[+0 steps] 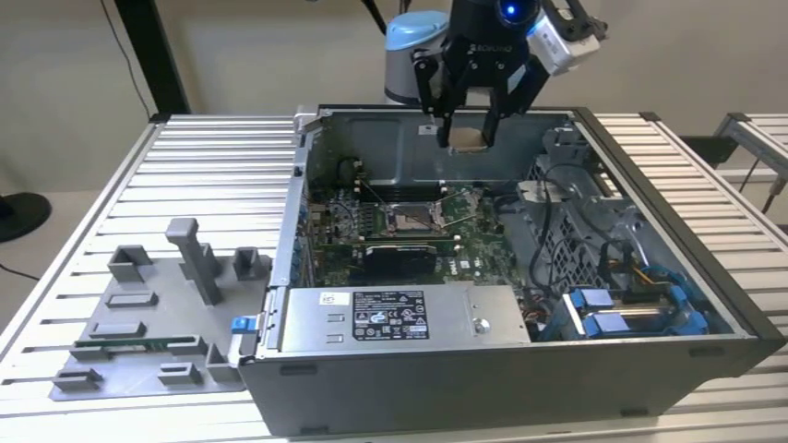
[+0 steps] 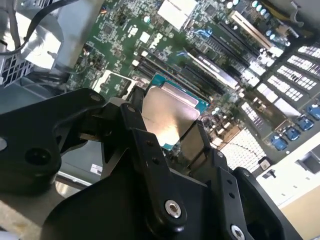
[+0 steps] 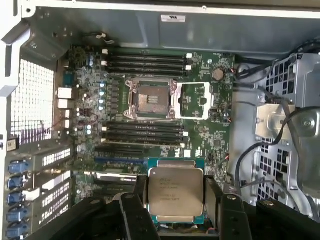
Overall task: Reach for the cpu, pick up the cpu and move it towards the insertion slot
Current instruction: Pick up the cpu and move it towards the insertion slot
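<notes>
My gripper hangs above the back of the open computer case, shut on the cpu. In both wrist views the cpu is a flat square chip with a silvery top and thin green rim, pinched at two opposite edges between the black fingers. The insertion slot lies open on the green motherboard, a silver metal frame around a dark centre, with its load plate folded out beside it. The cpu is in the air, clearly apart from the slot.
A grey plastic tray with upright posts and a green memory stick lies on the slatted table at the exterior view's left. Inside the case are a labelled power supply, cables, blue connectors and a drive cage.
</notes>
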